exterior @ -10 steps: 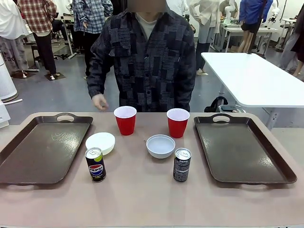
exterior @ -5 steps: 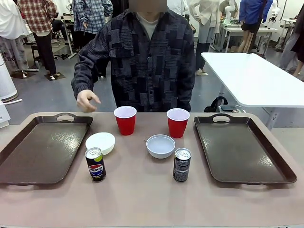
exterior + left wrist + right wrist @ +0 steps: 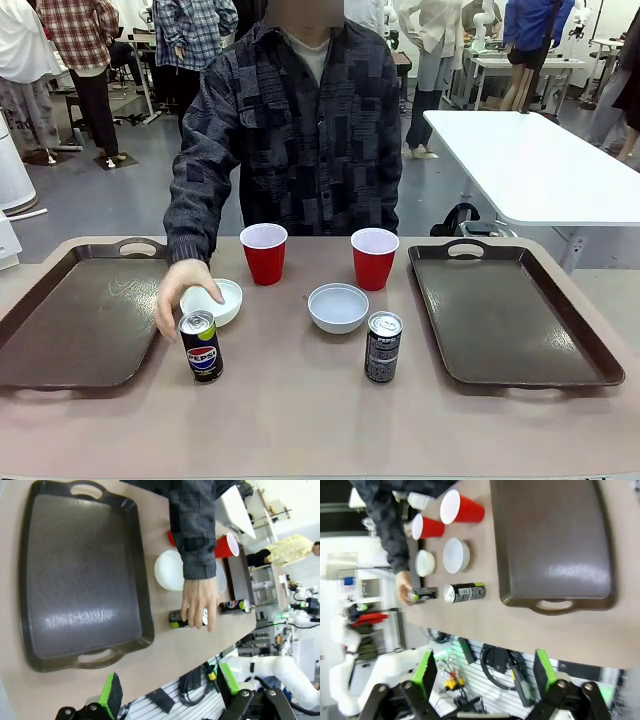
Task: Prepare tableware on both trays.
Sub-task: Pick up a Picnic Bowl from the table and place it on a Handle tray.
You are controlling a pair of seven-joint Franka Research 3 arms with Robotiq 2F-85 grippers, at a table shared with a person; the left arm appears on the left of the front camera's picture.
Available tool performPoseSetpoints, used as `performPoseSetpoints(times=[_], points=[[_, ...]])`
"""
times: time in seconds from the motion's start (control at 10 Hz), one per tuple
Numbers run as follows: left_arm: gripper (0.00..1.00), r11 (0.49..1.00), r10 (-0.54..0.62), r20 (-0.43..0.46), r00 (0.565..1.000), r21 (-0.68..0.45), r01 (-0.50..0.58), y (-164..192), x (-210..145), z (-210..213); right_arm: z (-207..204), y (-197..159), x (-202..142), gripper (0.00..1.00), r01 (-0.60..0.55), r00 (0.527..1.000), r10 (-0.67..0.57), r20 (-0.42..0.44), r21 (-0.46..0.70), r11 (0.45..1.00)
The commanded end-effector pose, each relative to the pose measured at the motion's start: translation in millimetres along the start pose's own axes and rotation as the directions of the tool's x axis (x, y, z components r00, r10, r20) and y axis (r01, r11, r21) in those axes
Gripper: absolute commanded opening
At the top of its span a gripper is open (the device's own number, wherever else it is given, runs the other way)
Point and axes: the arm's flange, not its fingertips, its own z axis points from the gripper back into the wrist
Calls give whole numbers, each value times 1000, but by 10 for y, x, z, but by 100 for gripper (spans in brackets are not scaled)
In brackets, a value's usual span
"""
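Two dark brown trays lie bare at the left (image 3: 80, 320) and right (image 3: 510, 310) of the table. Between them stand two red cups (image 3: 264, 252) (image 3: 374, 257), two white bowls (image 3: 222, 298) (image 3: 338, 306), two black Pepsi cans (image 3: 383, 346). The person's hand (image 3: 180, 290) is at the left can, fingers reaching down beside it. I cannot tell whether it grips the can. My left gripper (image 3: 169, 690) hangs open short of the table's near edge. My right gripper (image 3: 485, 675) is open short of the table's near edge.
The person stands at the far side of the table, leaning over its left half with a dark patterned sleeve (image 3: 200, 190). A white table (image 3: 530, 160) stands behind on the right. Bare tabletop (image 3: 300, 410) runs along the near edge.
The person's hand has come down from above the left tray's far corner to the left can. The tableware and trays have not moved.
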Motion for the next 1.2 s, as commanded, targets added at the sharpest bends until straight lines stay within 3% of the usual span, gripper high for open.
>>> performPoseSetpoints(times=[0.0,0.3,0.7,0.9,1.1], points=[[100,1000,1,7,1000,-2,-1,14,3,10,-188,531,303,100,0,999,-5,-34,-146,989],[100,1000,1,7,1000,-2,-1,14,3,10,-801,1142,648,100,-21,996,-10,-92,-334,942],[100,1000,1,7,1000,-2,-1,14,3,10,-2029,1792,903,100,-131,989,63,-136,-580,804],[100,1000,1,7,1000,-2,-1,14,3,10,-2500,1892,1015,100,-165,986,109,-129,-601,782],[100,1000,1,7,1000,-2,-1,14,3,10,-2799,1902,1095,100,-177,984,137,-111,-573,800]])
